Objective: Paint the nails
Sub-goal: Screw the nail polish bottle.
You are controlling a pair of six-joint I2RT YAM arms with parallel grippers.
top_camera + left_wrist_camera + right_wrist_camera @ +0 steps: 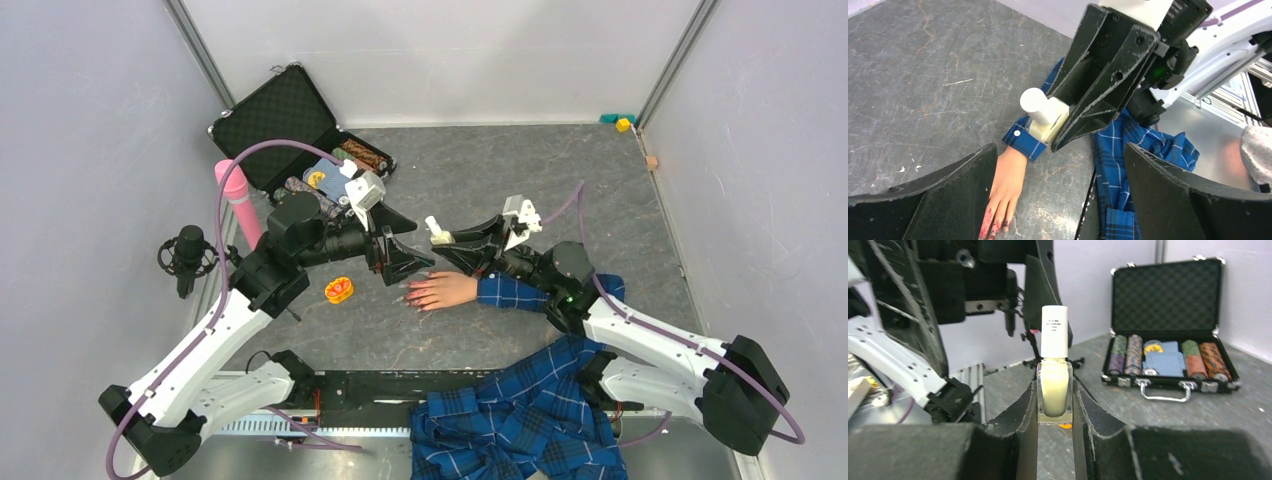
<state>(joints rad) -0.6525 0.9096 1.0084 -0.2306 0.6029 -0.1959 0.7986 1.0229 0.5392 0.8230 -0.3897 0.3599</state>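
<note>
Inspector: "Currently your right gripper (1055, 407) pinches the bottle (1054, 390), its cap offered to your left gripper (420, 248), whose fingers stand spread wide, likely to unscrew it."

Operator: "The nails (993, 227)?"

Inspector: "Below, on the mannequin hand (1009, 182); the red looks smeared, though it is partly hidden."

Up top, the fixed camera is looking down from above and behind the arm bases, taking in the whole tabletop (500, 180) from far off. The left wrist camera is peering out between the prongs of the left claw (1060, 150), close in, angling down and across at the right arm. The right wrist camera is sitting low, sighting level along the right claw (1054, 395) towards the left wall. All three are catching the bottle (1054, 385); overhead and left wrist are sharing the mannequin hand (440, 290), overhead and right wrist the open case (1168, 315).
</note>
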